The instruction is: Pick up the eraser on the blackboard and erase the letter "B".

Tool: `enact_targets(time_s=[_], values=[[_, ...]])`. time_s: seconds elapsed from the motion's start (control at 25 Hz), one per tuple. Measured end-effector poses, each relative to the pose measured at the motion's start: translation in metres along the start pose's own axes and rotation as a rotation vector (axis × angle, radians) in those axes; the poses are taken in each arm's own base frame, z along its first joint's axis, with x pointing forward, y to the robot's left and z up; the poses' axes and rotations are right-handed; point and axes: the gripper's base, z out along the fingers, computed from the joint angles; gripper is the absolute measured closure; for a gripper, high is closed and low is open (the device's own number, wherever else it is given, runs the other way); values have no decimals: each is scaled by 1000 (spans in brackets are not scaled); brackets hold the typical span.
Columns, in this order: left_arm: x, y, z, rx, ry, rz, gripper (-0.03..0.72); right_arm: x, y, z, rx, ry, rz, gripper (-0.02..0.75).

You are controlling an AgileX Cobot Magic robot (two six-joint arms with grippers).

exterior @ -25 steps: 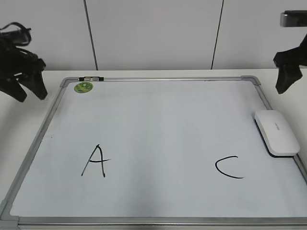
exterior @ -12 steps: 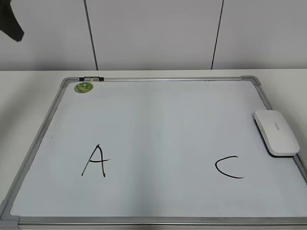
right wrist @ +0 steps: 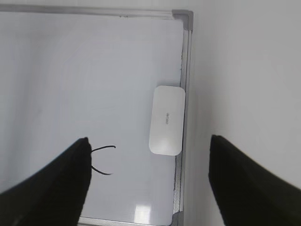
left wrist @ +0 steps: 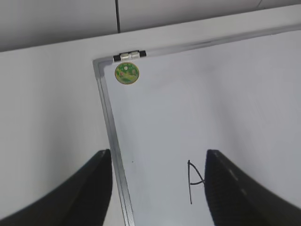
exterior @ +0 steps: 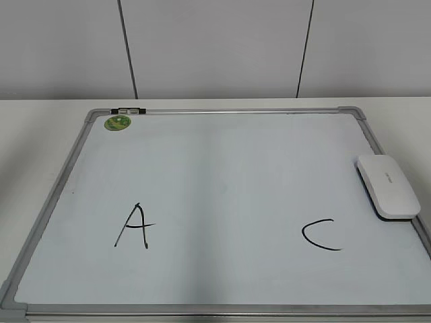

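Right pincer (right wrist: pixel 148 188) hangs spread wide above the eraser (right wrist: pixel 166 120), which lies at the blackboard (exterior: pixel 222 168) right frame; you should grip its long sides: light, rigid, likely slick plastic.

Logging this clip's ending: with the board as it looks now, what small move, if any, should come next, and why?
Probably none beyond staying clear. The blackboard shows only the A and C, with no B between them. The eraser lies at the right frame. The left gripper and right gripper are open, holding nothing.
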Motion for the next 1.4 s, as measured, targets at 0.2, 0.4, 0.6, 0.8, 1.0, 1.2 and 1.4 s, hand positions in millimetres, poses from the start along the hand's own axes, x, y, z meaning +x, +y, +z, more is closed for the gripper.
enact_targets(time_s=[0.2, 0.4, 0.6, 0.8, 1.0, 1.2, 1.4], values=[[21, -9, -62, -2, -132, 19, 237, 33, 5, -35, 4, -67, -6, 144], [69, -10, -84, -16, -124, 21, 237, 77, 8, -50, 22, -80, -15, 144], [129, -8, -89, -40, -86, 21, 237, 128, 12, -62, 26, -116, -18, 144], [176, -3, -89, -83, -69, 32, 237, 180, 15, -66, 43, -163, -26, 144], [211, 0, -79, -98, -34, 28, 237, 225, 14, -53, 74, -172, -34, 144], [245, 5, -56, -114, 47, 25, 237, 251, 13, -31, 81, -129, -34, 144], [270, 9, -33, -119, 53, 24, 236, 265, 12, -9, 77, -57, -31, 144]])
